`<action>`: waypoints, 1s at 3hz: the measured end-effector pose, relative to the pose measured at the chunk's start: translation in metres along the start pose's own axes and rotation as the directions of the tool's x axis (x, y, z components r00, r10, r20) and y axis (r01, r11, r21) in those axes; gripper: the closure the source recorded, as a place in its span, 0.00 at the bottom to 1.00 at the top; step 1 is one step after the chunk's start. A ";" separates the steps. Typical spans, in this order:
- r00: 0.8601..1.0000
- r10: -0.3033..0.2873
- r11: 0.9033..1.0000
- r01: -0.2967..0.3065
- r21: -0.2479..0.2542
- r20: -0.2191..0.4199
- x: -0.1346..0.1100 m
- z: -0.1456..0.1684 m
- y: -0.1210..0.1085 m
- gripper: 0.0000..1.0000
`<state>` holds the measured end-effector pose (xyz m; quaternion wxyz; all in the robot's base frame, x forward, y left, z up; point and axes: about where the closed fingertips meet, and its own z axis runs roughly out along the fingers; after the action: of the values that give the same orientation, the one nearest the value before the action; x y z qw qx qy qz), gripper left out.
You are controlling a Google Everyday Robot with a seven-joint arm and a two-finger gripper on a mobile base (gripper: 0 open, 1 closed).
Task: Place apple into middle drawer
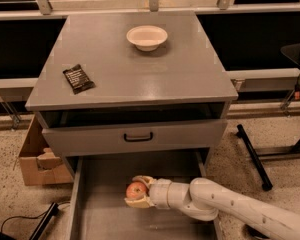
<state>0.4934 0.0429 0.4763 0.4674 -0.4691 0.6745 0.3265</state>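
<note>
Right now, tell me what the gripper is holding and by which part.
The gripper holds the apple, its fingers pressed on two opposite sides of the round body, over the open middle drawer.

The arm [240,210] reaches left, gripper [134,191] low at centre, fingers [143,180] clamping apple [136,189].

This is looking like a robotics lab or test bay, not a home. A plain grey cabinet [140,79] is standing on a speckled hard floor [5,204], with an open cardboard box [35,159] sitting beside it. A black cable [25,218] is trailing loose (lower left), and black equipment legs [252,154] are showing at right. A white robot arm [250,214] is reaching in, its gripper [136,191] clasping the apple [136,188] over the middle drawer [110,219].
</note>
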 end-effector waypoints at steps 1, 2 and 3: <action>1.000 -0.029 0.999 0.029 -0.029 -0.002 0.035 0.030 -0.005 1.00; 0.998 -0.058 0.998 0.058 -0.032 -0.010 0.060 0.047 -0.007 1.00; 0.998 -0.060 0.998 0.059 -0.035 -0.010 0.062 0.050 -0.006 0.86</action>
<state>0.5080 0.0645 0.4010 0.4652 -0.4986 0.6570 0.3216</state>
